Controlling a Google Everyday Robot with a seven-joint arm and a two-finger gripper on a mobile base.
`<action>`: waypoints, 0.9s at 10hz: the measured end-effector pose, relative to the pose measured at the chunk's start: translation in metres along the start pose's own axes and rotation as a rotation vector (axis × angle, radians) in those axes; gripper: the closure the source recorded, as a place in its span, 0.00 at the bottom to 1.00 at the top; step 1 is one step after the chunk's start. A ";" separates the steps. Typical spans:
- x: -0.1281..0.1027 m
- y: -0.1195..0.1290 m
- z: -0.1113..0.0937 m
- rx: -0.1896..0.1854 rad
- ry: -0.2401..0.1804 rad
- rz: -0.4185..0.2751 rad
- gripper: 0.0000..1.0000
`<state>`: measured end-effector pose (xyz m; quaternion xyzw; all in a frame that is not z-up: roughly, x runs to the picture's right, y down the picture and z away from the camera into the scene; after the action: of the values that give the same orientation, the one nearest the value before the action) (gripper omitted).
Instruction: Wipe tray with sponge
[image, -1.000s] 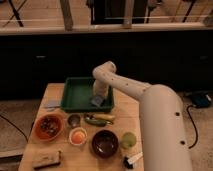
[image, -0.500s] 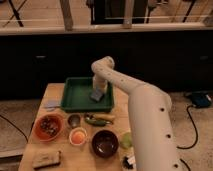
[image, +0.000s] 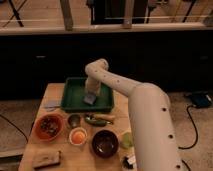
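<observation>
The dark-green tray (image: 73, 98) lies at the back of the wooden table. My white arm reaches in from the lower right and bends down into it. The gripper (image: 90, 93) points down over the tray's right-centre, shut on the small grey-blue sponge (image: 90, 100). The sponge rests against the tray floor, and its top is hidden by the gripper.
In front of the tray are an orange bowl (image: 48, 126), a small metal cup (image: 74, 120), a white bowl with orange contents (image: 78, 136), a dark bowl (image: 105, 142) and a green-yellow item (image: 98, 119). A bluish cloth patch (image: 51, 104) lies left of the tray. A brown block (image: 46, 159) is at the front left.
The gripper and the sponge have slid leftward across the tray floor, and the arm has swung with them.
</observation>
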<state>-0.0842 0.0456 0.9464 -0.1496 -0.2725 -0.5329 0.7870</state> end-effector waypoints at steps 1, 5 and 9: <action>-0.001 0.004 -0.002 0.009 -0.010 -0.002 1.00; -0.002 0.007 -0.002 0.017 -0.022 -0.006 1.00; -0.002 0.006 -0.002 0.018 -0.022 -0.006 1.00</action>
<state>-0.0782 0.0482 0.9439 -0.1477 -0.2864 -0.5309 0.7838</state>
